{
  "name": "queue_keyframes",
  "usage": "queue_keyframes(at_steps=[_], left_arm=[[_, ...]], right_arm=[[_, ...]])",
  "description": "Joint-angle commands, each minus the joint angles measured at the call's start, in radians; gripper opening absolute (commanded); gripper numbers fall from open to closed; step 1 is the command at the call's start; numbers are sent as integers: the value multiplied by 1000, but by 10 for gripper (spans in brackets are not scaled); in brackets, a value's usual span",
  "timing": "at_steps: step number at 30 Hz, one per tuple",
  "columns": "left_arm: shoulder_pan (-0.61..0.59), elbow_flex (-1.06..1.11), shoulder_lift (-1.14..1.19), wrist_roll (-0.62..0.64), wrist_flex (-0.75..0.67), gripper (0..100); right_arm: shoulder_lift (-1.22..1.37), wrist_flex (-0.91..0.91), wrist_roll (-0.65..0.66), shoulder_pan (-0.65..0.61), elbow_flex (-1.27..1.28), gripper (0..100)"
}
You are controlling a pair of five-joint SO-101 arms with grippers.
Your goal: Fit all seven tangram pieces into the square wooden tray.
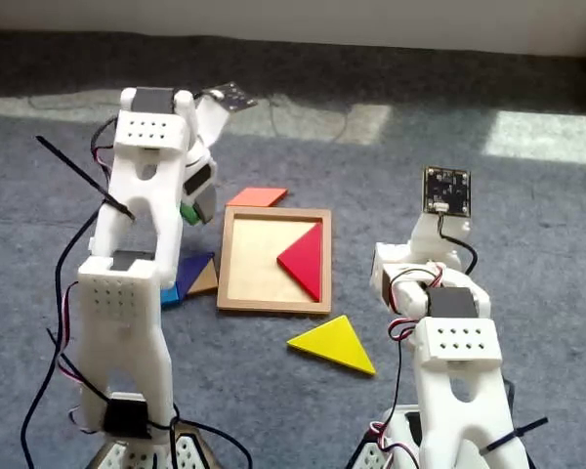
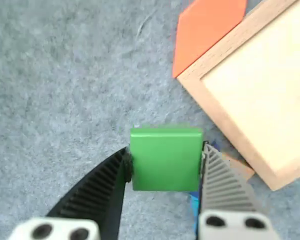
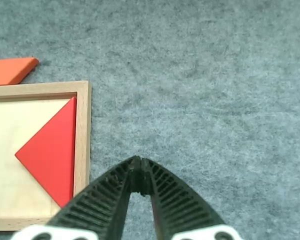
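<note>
Green block (image 2: 165, 159) clenched in the left claw (image 2: 165, 153), perhaps a blue piece (image 2: 194, 204) beneath it; the wooden tray (image 2: 230, 125) lies just beyond, an orange piece (image 2: 207, 25) farther. Right claw (image 3: 140, 163) pinched empty, the tray's red triangle (image 3: 52, 150) beside it.

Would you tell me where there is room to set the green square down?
For the green square, the tray is bare left of the red triangle. Crowded outside its left edge: blue piece, tan piece; orange piece behind.

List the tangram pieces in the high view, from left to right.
light blue piece → dark blue piece → green square → tan piece → orange parallelogram → red triangle → yellow triangle
</note>
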Motion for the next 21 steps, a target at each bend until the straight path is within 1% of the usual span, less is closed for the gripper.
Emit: queue_keyframes(at_steps=[1, 6, 8, 11, 17, 21], left_arm=[[107, 44, -116, 69, 18, 90], [246, 166, -137, 181, 15, 91], [278, 193, -137, 233, 12, 91], [298, 236, -137, 288, -44, 91], [303, 346, -137, 290, -164, 95], [311, 380, -137, 272, -195, 179]], right_arm=[[-18, -21, -2, 12, -12, 6], [-18, -21, -2, 13, -13, 6], [-18, -21, -2, 13, -13, 6], [-21, -21, -2, 24, -13, 6], [-21, -21, -11, 128, -16, 6], [-24, -22, -41, 151, -18, 6]])
